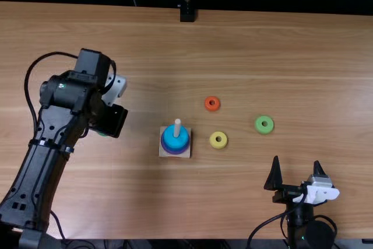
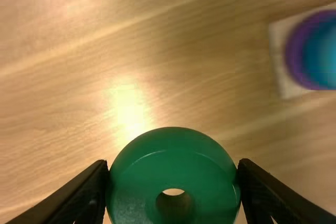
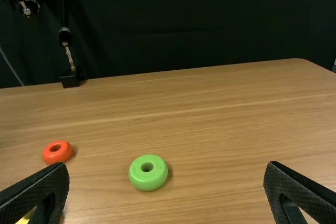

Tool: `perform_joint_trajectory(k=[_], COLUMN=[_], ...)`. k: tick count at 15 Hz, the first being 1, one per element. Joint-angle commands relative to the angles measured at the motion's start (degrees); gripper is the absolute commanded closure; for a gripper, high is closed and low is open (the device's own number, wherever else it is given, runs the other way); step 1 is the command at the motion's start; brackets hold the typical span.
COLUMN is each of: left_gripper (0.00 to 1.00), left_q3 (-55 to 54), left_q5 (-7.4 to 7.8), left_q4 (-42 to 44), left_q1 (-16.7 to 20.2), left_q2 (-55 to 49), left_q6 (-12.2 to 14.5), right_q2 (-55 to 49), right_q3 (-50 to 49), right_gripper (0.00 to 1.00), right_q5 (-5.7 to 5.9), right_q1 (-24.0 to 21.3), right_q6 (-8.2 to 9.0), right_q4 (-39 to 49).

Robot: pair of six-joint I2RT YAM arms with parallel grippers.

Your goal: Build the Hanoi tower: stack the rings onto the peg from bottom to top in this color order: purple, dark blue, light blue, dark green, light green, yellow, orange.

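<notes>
My left gripper is left of the peg base. In the left wrist view the gripper is shut on the dark green ring, held by its sides. Stacked around the wooden peg are a light blue ring, a darker blue one beneath it and a purple ring lowest. The orange ring, yellow ring and light green ring lie right of the base. My right gripper stands open near the table's front; the right wrist view has this gripper holding nothing.
A black stand foot rests at the table's far edge. The left arm spans the table's left side, with a cable looped beside it. Another cable curves beside the right arm.
</notes>
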Motion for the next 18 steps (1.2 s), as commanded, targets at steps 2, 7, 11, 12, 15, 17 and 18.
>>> perform_joint_trajectory(k=[2,7,11,12,15,17,18], left_gripper=[1.00,1.00,1.00,1.00,1.00,1.00,1.00], left_q3=[9.0,25.2,34.7,35.8,36.8,36.7,36.6], left_q5=[0.58,0.58,0.58,0.58,0.58,0.58,0.58], left_q4=[-3.6,-12.5,-14.5,-14.4,-14.4,-14.4,-14.4], left_q1=[-3.9,-11.2,-15.5,-16.3,-19.2,-20.4,-20.6], left_q2=[3.7,11.3,16.2,17.1,18.5,18.7,18.8], left_q6=[-0.8,-7.2,-10.1,-11.3,-13.2,-14.2,-14.4], right_q2=[-0.7,-0.7,-0.7,-0.7,-0.7,-0.7,-0.7], right_q3=[-0.2,-0.3,-0.2,-0.3,-0.2,-0.3,-0.3], right_gripper=[0.00,0.00,0.00,0.00,0.00,0.00,0.00], right_q5=[-0.06,-0.06,-0.06,-0.06,-0.06,-0.06,-0.06], right_q1=[-0.5,-0.5,-0.5,-0.5,-0.5,-0.5,-0.5], right_q6=[0.09,0.09,0.09,0.09,0.09,0.09,0.09], right_q4=[0.1,0.1,0.1,0.1,0.1,0.1,0.1])
